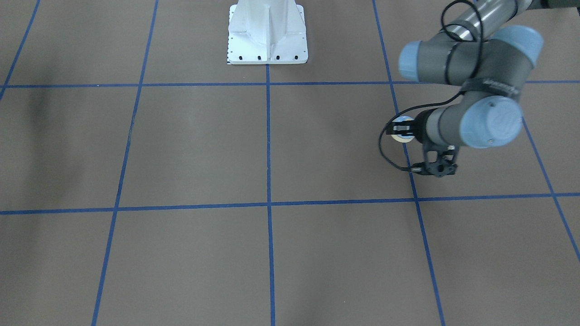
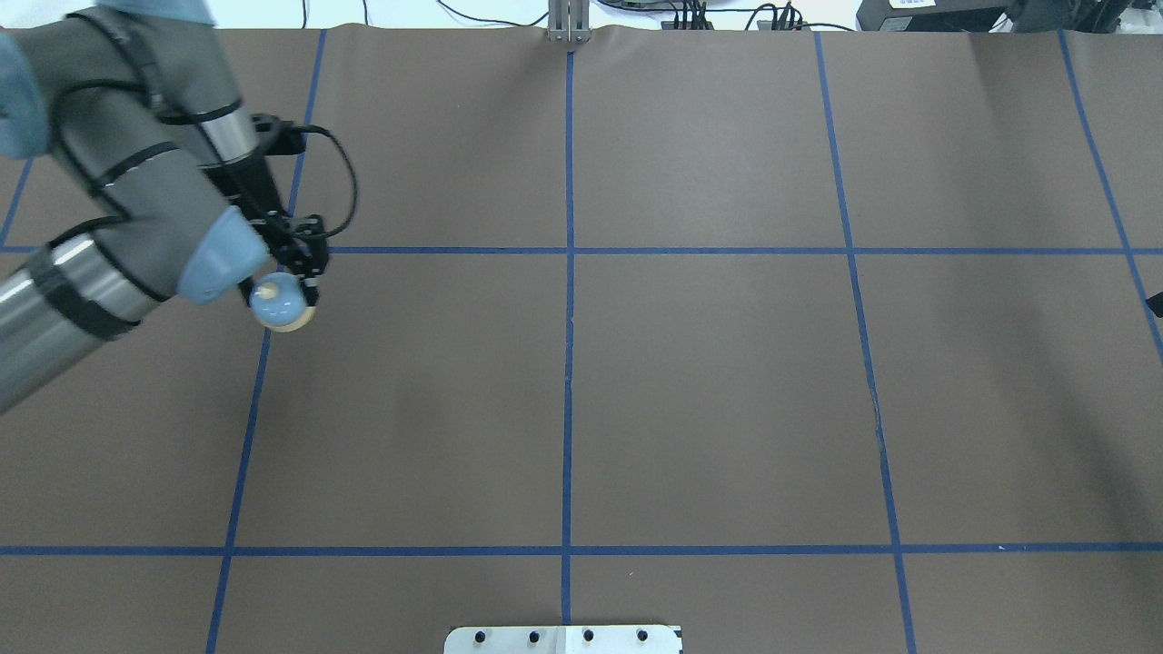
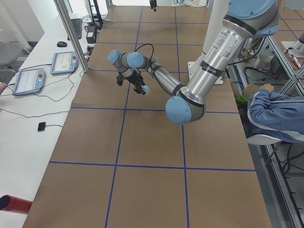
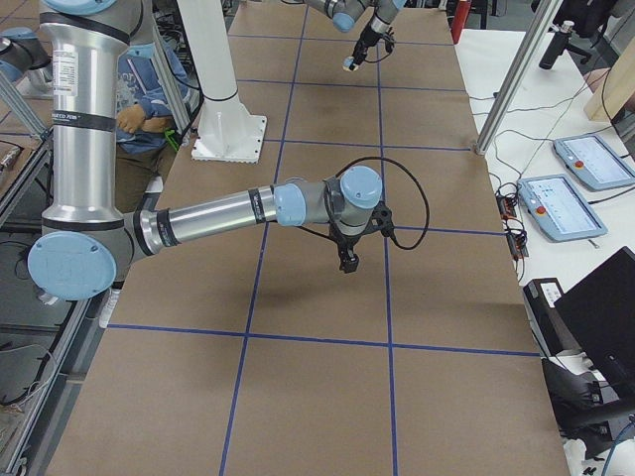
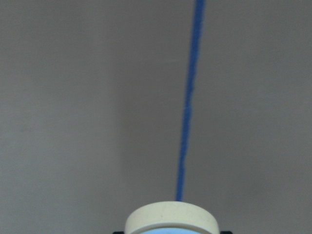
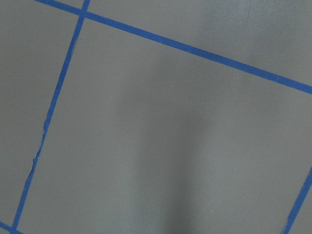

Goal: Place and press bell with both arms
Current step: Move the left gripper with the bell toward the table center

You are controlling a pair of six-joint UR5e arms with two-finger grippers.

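Cream base of the bell [image 5: 171, 217] is showing at the wrist view's lower edge; my left hand [image 2: 281, 291] is gripping its dome over the bench [image 2: 709, 391]. I judge placing is under way; next calls for lowering it upright. My right hand [image 4: 347, 261] is hanging well apart; its opening I cannot tell.

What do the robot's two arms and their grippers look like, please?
The left arm and the right arm are round tubes, dark grey and polished silver, with light-blue joint caps. Black bands ring the silver sections. A thin black cable loops along each wrist. The left gripper and right gripper are small, black and two-fingered.
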